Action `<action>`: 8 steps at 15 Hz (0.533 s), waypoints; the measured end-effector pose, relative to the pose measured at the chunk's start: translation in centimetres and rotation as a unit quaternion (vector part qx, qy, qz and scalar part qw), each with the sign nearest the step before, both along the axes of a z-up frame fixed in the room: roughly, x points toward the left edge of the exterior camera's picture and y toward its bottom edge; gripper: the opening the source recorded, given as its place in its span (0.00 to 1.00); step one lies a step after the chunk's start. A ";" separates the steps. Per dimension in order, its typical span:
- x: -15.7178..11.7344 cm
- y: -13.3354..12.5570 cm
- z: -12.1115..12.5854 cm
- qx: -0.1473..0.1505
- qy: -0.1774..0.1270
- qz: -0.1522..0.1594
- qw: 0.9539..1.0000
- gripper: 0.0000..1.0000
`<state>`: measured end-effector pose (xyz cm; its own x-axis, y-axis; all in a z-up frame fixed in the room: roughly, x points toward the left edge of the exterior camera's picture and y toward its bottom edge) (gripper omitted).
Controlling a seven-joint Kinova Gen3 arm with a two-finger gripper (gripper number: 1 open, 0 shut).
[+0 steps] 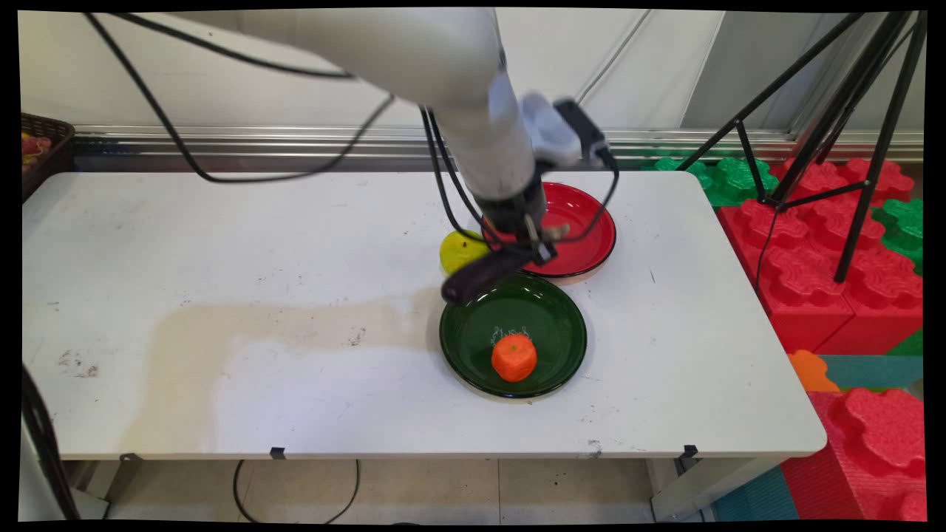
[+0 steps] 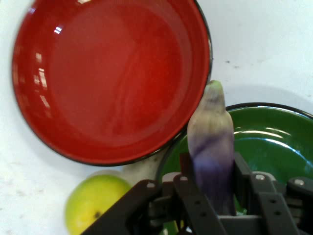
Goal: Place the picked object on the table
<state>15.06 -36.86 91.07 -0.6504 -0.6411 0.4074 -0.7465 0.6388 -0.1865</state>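
1. Gripper (image 1: 533, 247): centre of the main view, low over the table, fingers pinched on an eggplant.
2. Eggplant (image 2: 211, 147): purple with a pale tip; in the hand view it stands clamped between the fingers, lower centre. In the main view it juts down-left, its dark end over the back rim of the green plate.
3. Green plate (image 1: 462, 336): just below the gripper, centre frame. It holds an orange fruit (image 1: 514, 357) toward its near side.
4. Red plate (image 1: 591, 236): directly behind the green one, rims touching or nearly so, nothing in it.
5. Yellow-green fruit (image 1: 460, 250): on the bare table, just left of the red plate, beside the gripper.
6. Handling note, a judgement: the hold sits near one end, so slow travel would limit swinging.
7. Table (image 1: 222, 295): white, scuffed, stained left of centre.
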 end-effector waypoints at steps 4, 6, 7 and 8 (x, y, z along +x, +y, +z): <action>2.2 0.3 4.0 -0.018 -0.003 -0.004 1.000 0.00; 3.8 0.4 5.8 -0.025 -0.006 -0.003 1.000 0.00; 4.8 0.4 6.6 -0.029 -0.009 -0.002 1.000 0.00; 5.4 0.3 7.1 -0.031 -0.011 -0.001 0.999 0.00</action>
<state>20.47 -36.54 98.21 -0.6607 -0.6137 0.4322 -0.7407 0.6262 -0.2431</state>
